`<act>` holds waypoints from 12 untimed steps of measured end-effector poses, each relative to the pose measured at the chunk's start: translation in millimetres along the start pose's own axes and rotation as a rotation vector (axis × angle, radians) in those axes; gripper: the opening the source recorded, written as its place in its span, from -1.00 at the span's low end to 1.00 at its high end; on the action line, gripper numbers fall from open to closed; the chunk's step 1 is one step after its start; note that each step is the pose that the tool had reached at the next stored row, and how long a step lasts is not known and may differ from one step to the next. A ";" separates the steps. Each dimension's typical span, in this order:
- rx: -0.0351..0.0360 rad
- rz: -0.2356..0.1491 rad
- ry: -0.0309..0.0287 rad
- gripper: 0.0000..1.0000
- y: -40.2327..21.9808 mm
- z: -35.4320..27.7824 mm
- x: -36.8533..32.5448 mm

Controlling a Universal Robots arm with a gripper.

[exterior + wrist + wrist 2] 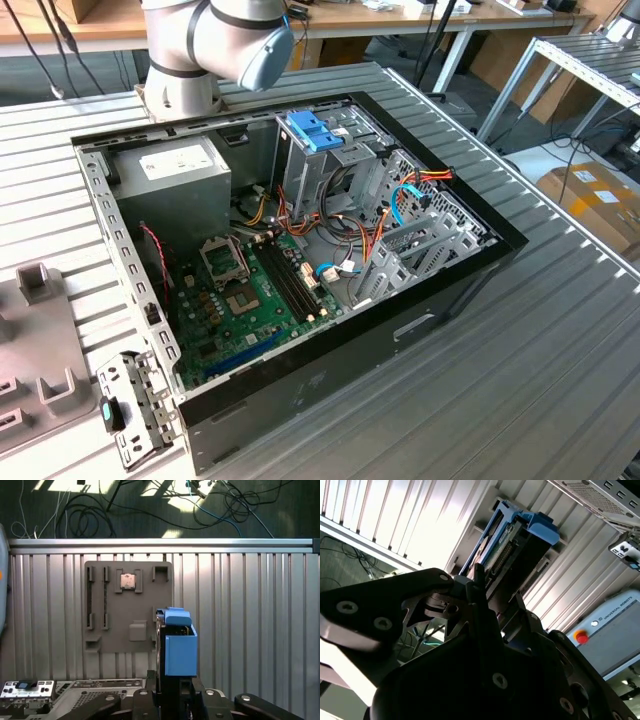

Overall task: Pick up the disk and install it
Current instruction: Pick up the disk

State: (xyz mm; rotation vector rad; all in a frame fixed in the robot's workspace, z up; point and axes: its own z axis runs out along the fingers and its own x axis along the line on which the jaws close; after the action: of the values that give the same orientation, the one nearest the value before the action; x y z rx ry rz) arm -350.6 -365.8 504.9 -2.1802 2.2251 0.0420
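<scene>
Ribbed metal table [250, 610] lies below, and over it my claw [172, 692] is closed on one end of the disk [180, 647], held off the table with the grey holder board [127, 607] beyond it. I judge it grips that end so the blue-framed far end is free for a bay in the open computer case [300, 250].

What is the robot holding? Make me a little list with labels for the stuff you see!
Gripper: closed on the disk, seen in both wrist views
Disk: held on edge, light-blue carrier around it
Table: ribbed metal
Grey tray: lies on the table, with a small square chip in it
Computer case: open, lying on the table, green board inside
Disk installed: not yet, it is in the gripper
</scene>
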 end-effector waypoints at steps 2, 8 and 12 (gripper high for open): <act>0.0001 0.000 -0.0001 -0.30 -5.8 0.1 -0.1; 0.0001 0.000 0.0000 -0.30 -25.8 0.0 -0.5; 0.0001 0.000 0.0000 -0.30 -43.0 0.0 -0.9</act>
State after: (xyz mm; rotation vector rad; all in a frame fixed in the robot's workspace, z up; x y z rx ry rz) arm -307.6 -365.8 504.8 -2.1801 2.2251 0.0419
